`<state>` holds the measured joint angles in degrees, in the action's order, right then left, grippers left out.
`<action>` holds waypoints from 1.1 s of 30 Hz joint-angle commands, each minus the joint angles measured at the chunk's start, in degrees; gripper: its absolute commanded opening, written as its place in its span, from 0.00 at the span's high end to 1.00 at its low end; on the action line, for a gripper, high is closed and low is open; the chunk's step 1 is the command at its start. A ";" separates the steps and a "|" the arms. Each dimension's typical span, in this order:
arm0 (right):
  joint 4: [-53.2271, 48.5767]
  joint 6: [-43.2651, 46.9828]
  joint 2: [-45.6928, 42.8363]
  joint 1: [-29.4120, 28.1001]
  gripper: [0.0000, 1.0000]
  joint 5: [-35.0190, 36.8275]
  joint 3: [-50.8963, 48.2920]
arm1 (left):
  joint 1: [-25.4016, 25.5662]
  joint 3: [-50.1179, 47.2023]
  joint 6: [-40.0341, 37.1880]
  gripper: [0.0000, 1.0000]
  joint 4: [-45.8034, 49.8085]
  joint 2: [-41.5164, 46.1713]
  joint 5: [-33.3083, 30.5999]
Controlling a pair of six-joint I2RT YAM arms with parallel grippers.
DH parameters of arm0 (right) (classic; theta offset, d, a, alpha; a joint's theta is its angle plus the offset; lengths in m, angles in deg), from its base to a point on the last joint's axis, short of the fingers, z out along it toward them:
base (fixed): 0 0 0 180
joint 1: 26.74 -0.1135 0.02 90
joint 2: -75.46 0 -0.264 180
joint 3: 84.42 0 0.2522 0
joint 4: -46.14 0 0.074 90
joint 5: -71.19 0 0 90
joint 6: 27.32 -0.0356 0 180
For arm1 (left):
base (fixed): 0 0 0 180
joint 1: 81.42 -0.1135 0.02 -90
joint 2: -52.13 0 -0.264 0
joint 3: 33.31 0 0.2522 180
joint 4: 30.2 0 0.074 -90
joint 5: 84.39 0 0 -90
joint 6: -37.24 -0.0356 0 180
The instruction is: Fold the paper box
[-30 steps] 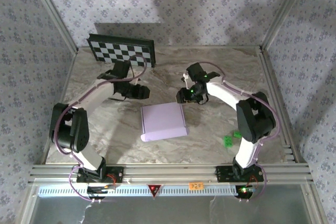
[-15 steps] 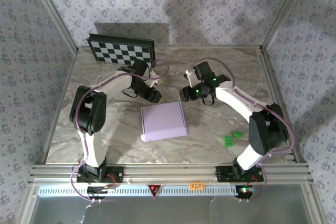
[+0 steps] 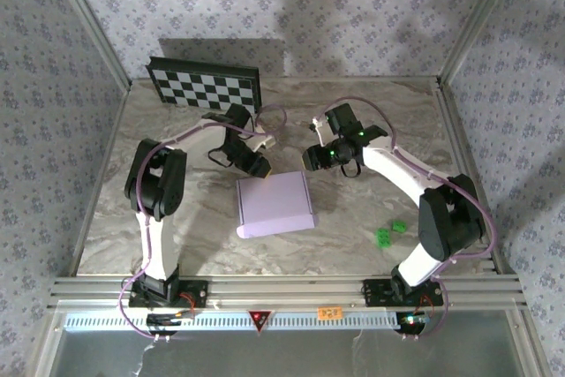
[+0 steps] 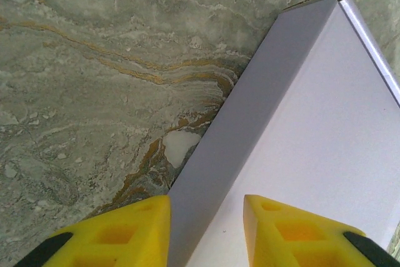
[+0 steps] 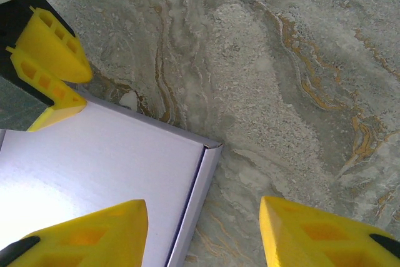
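Note:
The paper box (image 3: 275,205) lies closed and flat mid-table, a pale-lavender rectangle. My left gripper (image 3: 259,163) hovers at the middle of its far edge. In the left wrist view the gripper (image 4: 206,229) is open, its yellow fingers (image 4: 119,232) straddling the far edge of the box (image 4: 312,123). My right gripper (image 3: 311,158) hangs over the far right corner. In the right wrist view it (image 5: 203,236) is open above the corner of the box (image 5: 94,161), nothing held. The left gripper's fingers (image 5: 50,60) show at the top left there.
A black-and-white checkerboard panel (image 3: 205,86) leans at the back left. Two small green pieces (image 3: 388,233) lie near the right arm's base. Aluminium frame rails (image 3: 459,165) and patterned walls bound the marble table (image 3: 177,218).
The left arm has moved a little right and down, bringing its gripper from near the box's far left corner to the middle of the far edge. The right gripper has shifted slightly over the far right corner. The box has not moved.

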<state>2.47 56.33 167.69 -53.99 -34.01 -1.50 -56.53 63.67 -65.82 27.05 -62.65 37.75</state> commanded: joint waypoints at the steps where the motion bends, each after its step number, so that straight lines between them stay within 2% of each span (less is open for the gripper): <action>1: -0.06 0.87 -2.03 0.34 0.48 0.38 -0.35 | 0.08 2.11 -1.35 0.66 1.63 -0.79 1.19; 10: 2.65 3.00 -5.22 0.02 0.49 -2.04 -3.34 | 0.05 2.39 -1.38 0.69 2.07 -1.41 0.73; 19: 4.30 4.50 -7.82 -0.64 0.49 -2.50 -5.00 | 0.04 2.43 -1.44 0.64 2.23 -1.31 1.70; 33: 6.91 9.87 -10.83 -3.05 0.49 -6.07 -7.25 | 0.08 3.00 -1.54 0.69 3.01 -2.55 0.20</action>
<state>7.89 62.76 159.23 -55.93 -37.88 -7.66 -56.55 65.16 -65.86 28.16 -64.03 37.70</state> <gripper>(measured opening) 0.515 0.310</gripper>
